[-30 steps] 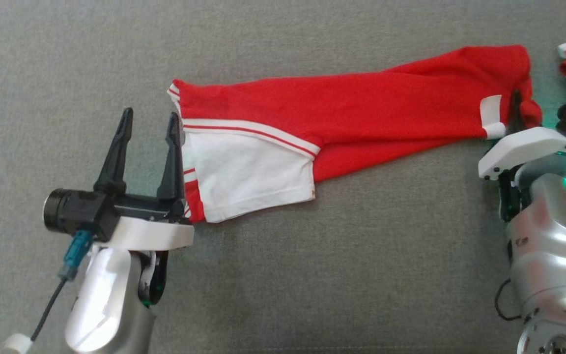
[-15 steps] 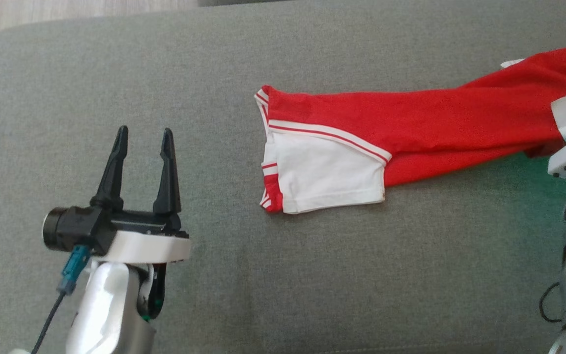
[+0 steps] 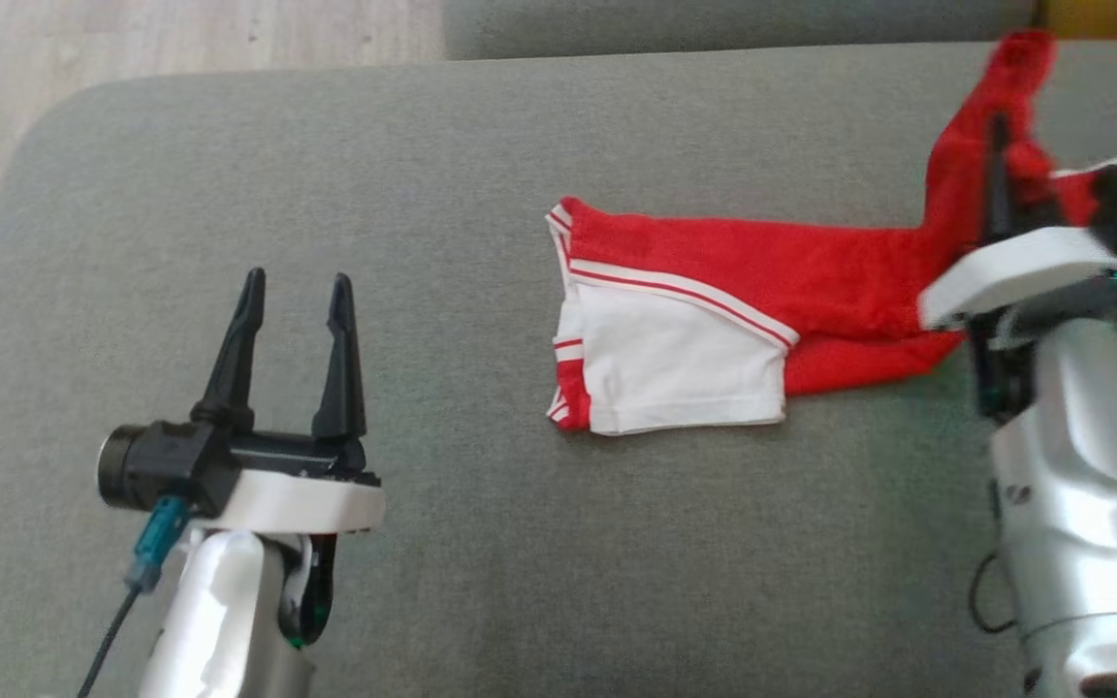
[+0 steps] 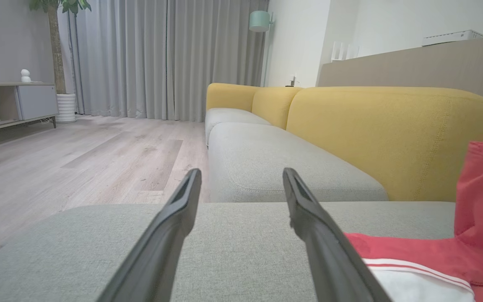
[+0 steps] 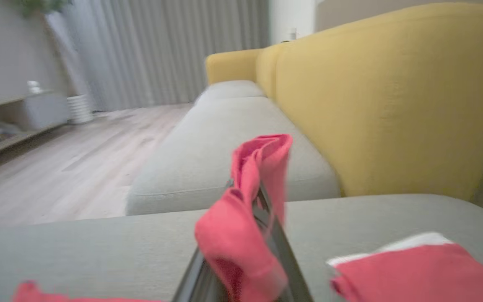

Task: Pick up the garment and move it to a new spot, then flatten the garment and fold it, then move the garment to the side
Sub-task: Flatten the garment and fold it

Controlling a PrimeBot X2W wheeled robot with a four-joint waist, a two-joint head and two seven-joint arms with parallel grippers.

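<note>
The grey sofa seat point(image 3: 481, 562) spans the head view, with wood floor point(image 3: 180, 39) past its far left corner. The left wrist view adds the yellow backrest point(image 4: 392, 138) and the curtains point(image 4: 162, 58) behind. The red-and-white garment point(image 3: 743, 281) lies on the seat right of centre, its white panel flat and its right end lifted upright. The blurred right wrist view shows that raised end bunched over the right tool point(image 3: 997, 131), which is clenched on the garment, apparently on a fold of red cloth. The left tool point(image 3: 297, 281) hangs released and empty, well apart from the garment. A second ago it stood just beside the white panel and the garment's right end lay low; the head camera has shifted too.
</note>
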